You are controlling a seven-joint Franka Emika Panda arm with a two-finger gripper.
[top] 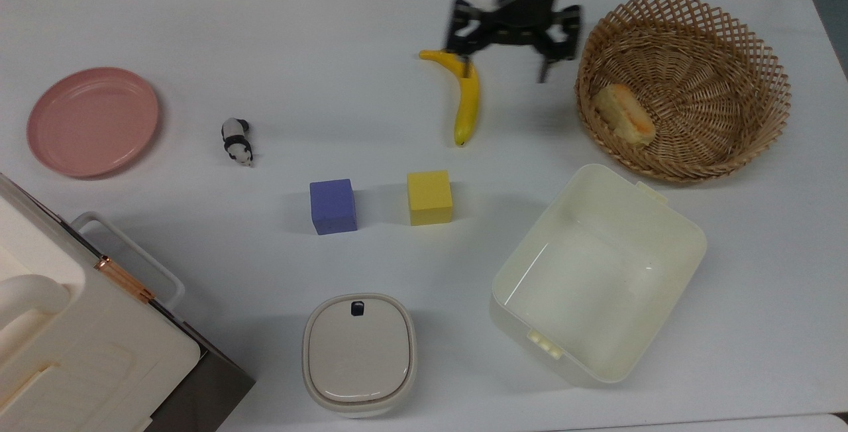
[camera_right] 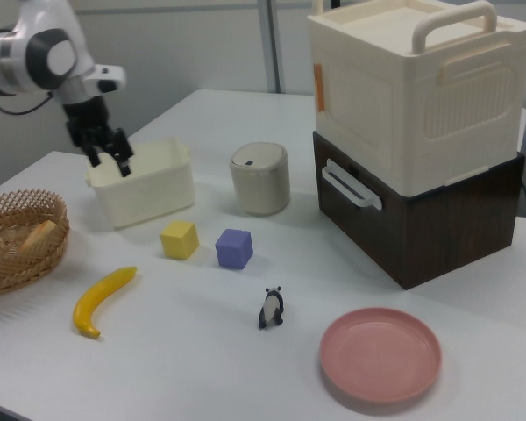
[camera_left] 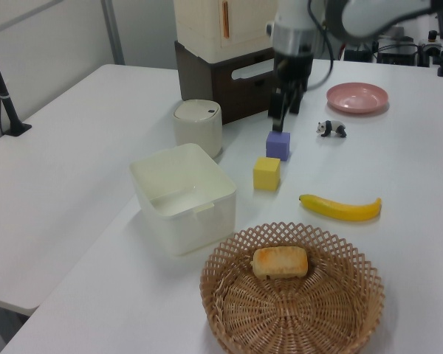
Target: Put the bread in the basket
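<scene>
Tool: your tool [top: 507, 54] hangs above the worktop [top: 265, 34] with its fingers spread apart and nothing between them; in the top view it sits over the stem end of the banana [top: 466, 96], to the top view's left of the basket [top: 762, 54].
Arm: white, reaching in from the top view's upper edge; blurred there.
Bread: you'll see the bread [top: 624, 114] lying inside the basket, against the wall on the top view's left side, pale side showing. In the left view the bread [camera_left: 280, 262] rests on the woven bottom near the far rim.
Basket: stands on the worktop, well apart from the tool.
Bin: cream bin [top: 599, 273] just beside the basket, toward the top view's lower edge.
Cubes: yellow cube [top: 429, 197] and purple cube [top: 332, 206] side by side, apart, below the banana in the top view.
Others: panda figure [top: 236, 141], pink plate [top: 93, 120], lidded round container [top: 359, 352], cream box on a dark cabinet [camera_right: 421, 114].
</scene>
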